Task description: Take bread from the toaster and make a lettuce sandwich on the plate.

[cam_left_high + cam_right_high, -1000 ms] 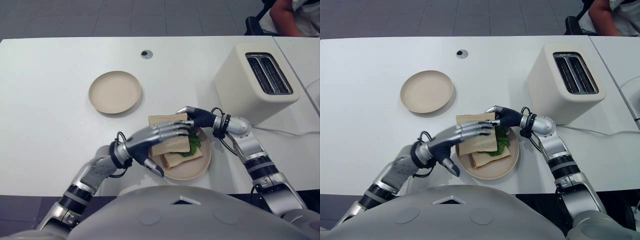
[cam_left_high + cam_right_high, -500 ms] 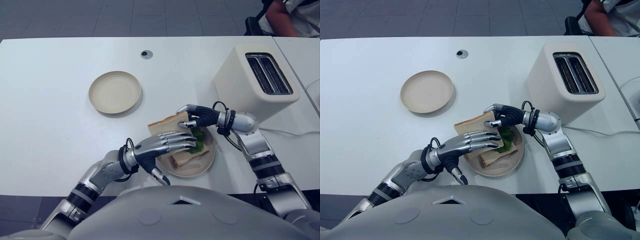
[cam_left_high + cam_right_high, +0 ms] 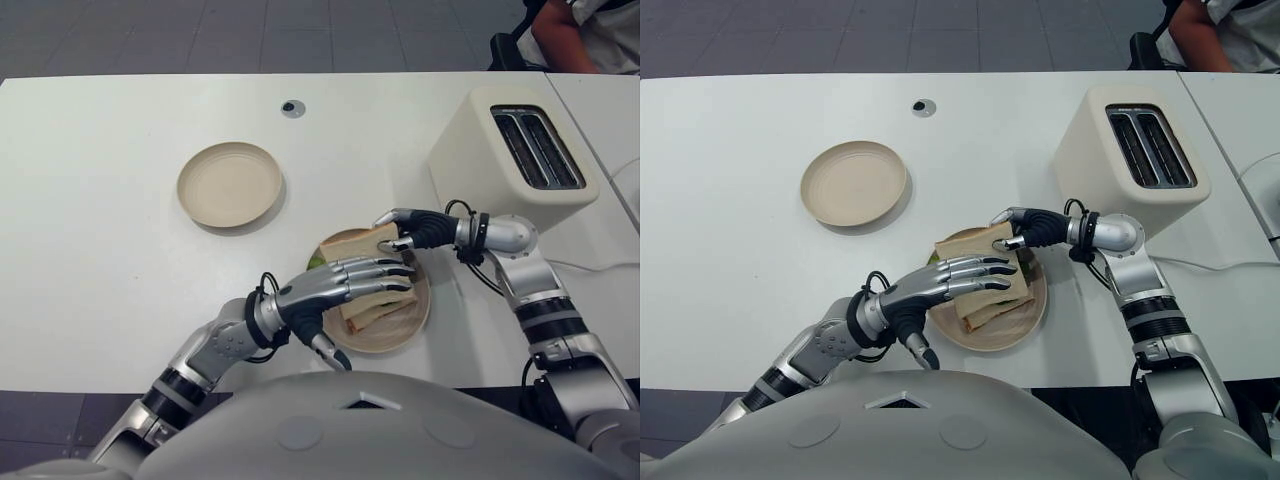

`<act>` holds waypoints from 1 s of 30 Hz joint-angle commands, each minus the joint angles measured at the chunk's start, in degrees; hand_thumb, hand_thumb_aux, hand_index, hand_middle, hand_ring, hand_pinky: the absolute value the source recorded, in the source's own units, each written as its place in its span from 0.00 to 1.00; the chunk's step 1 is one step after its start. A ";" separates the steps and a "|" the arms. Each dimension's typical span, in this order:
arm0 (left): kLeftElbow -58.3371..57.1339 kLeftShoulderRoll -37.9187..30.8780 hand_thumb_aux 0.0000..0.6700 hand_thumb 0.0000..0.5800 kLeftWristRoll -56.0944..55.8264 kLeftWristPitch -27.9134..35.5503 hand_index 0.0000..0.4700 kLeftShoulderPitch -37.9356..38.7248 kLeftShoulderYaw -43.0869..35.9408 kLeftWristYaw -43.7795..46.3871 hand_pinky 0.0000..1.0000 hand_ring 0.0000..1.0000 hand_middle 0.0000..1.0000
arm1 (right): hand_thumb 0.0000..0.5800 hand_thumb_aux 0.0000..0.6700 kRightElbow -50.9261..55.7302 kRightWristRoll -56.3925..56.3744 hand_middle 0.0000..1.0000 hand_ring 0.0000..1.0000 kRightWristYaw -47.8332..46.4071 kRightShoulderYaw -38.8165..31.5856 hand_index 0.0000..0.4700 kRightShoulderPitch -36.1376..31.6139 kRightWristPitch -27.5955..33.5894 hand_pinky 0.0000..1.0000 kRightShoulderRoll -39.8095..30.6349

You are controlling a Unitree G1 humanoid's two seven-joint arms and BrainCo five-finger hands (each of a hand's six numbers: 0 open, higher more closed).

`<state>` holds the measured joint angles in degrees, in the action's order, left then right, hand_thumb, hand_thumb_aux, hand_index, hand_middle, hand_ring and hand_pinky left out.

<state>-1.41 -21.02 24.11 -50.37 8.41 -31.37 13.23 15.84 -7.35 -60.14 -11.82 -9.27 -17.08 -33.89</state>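
White tabletop [image 3: 100,200] runs out past both my hands, with the toaster [image 3: 480,150] beyond my right fingers [image 3: 405,228], its slots looking empty, and a spare plate [image 3: 230,183] well beyond my left fingers [image 3: 365,270]. My right fingers pinch the far corner of the top slice [image 3: 360,243], so I can steer it square over the stack. My left fingers are stretched flat and spread, holding nothing, over the near half of that slice; whether they touch it or press I cannot tell. Beneath them the lower slice [image 3: 375,315] sits on the plate [image 3: 385,342], a sliver of green lettuce [image 3: 316,261] showing just left of the bread. As I judge it, only settling and letting go remain.
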 commanded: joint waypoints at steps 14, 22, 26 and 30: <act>-23.54 -2.39 0.00 0.00 15.23 1.05 0.00 -11.85 -0.59 -7.66 0.00 0.00 0.00 | 0.00 0.00 -18.97 20.85 0.00 0.00 48.77 18.63 0.00 7.22 -16.52 0.00 11.12; -2.04 -1.35 0.00 0.00 -18.78 -4.17 0.00 -12.37 0.95 -9.25 0.43 0.43 0.43 | 1.00 1.00 -32.87 -10.69 1.00 1.00 21.65 10.15 1.00 30.99 -14.28 1.00 -0.24; 13.32 -12.26 0.66 0.88 -37.13 0.02 0.66 -4.07 -5.41 -0.55 1.00 1.00 1.00 | 1.00 1.00 -33.07 -12.20 1.00 1.00 10.01 5.65 1.00 39.92 -19.99 1.00 -6.50; 14.71 -22.54 1.00 1.00 -41.21 4.43 1.00 4.75 -7.90 10.16 1.00 1.00 1.00 | 1.00 1.00 -27.08 -3.92 1.00 1.00 7.53 0.72 1.00 40.24 -22.49 1.00 -5.95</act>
<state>13.84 -39.17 -16.69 -49.22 9.48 -37.92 18.22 -14.26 -15.19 -52.26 -9.33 32.36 -38.78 -40.46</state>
